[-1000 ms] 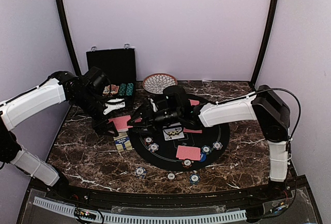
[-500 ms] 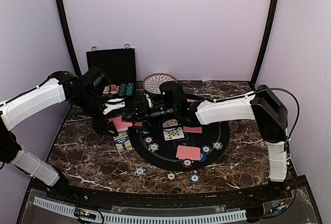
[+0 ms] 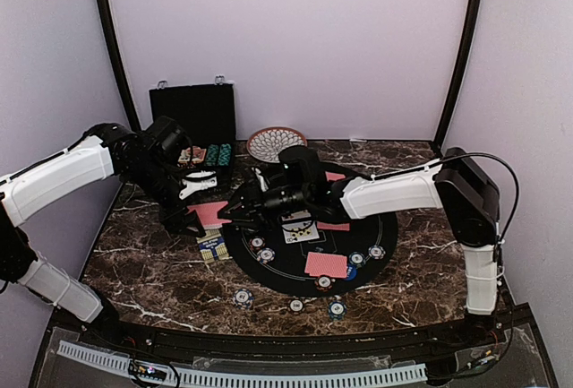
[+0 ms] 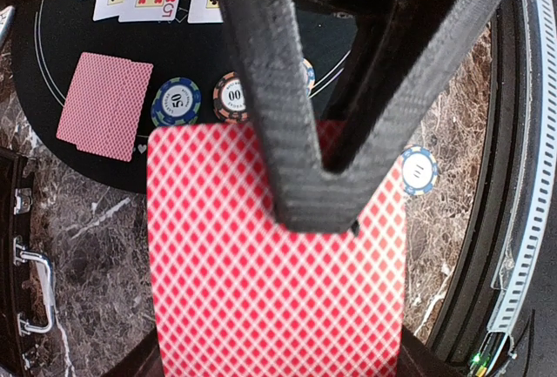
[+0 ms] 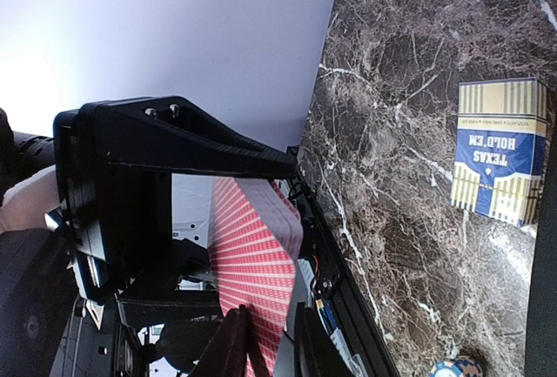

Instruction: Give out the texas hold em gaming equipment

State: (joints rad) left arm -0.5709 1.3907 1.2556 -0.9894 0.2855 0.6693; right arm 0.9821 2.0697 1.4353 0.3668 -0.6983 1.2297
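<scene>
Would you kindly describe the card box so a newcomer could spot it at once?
On the marble table, look just off the left edge of the round black mat. The card box lies flat there, the only blue-and-cream item, lettered TEXAS HOLD'EM.

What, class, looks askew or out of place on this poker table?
Nothing is spilled or damaged. The yellow-and-blue Texas Hold'em pack lies tilted beside the left edge of the black mat, and three chips sit off the mat toward the near edge, possibly on purpose.
</scene>
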